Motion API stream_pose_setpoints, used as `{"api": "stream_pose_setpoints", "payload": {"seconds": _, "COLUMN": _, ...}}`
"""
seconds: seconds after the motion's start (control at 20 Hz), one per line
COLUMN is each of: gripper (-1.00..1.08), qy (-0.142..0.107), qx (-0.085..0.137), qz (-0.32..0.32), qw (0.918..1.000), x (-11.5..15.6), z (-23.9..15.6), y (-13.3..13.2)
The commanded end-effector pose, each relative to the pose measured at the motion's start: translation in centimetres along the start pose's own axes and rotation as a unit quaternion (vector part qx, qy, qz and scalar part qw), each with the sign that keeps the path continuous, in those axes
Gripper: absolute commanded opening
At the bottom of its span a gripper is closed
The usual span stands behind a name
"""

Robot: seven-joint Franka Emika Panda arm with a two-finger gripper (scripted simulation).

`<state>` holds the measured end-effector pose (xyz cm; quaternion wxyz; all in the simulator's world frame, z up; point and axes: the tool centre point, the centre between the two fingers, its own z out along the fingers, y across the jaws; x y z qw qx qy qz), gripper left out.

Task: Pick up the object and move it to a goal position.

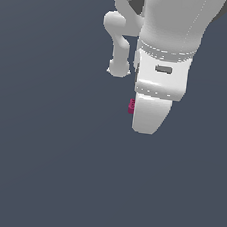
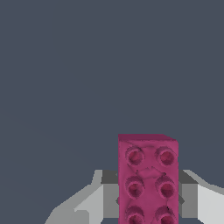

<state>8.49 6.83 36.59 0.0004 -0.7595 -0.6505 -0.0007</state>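
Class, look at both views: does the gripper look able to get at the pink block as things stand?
Probably yes. In the wrist view the pink block already sits between the gripper fingers, nothing blocking. The exterior view shows only its edge beside the hand; whether it is clamped is unclear.

All around me I see one flat, even slate-grey surface (image 1: 38, 167), a dull blue-grey with no seam, edge or corner to it. I cannot tell whether it is floor or wall. My wrist view shows the same plain grey ground (image 2: 65, 65). The light is soft and even, and I make out no cast shadows on it.
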Motion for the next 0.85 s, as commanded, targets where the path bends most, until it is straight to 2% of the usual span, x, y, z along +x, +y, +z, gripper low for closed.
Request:
{"api": "stream_pose_setpoints", "payload": {"seconds": 0.0, "gripper": -1.00, "qy": 0.000, "qx": 0.000, "qz": 0.001, "qw": 1.0000, "x": 0.4, "z": -1.3, "y": 0.2}}
{"api": "stream_pose_setpoints", "payload": {"seconds": 0.35, "gripper": -1.00, "qy": -0.001, "qx": 0.000, "qz": 0.001, "qw": 1.0000, "x": 1.0, "z": -3.5, "y": 0.7}}
{"api": "stream_pose_setpoints", "payload": {"seconds": 0.8, "gripper": -1.00, "qy": -0.001, "qx": 0.000, "qz": 0.001, "qw": 1.0000, "x": 1.2, "z": -4.3, "y": 0.9}}
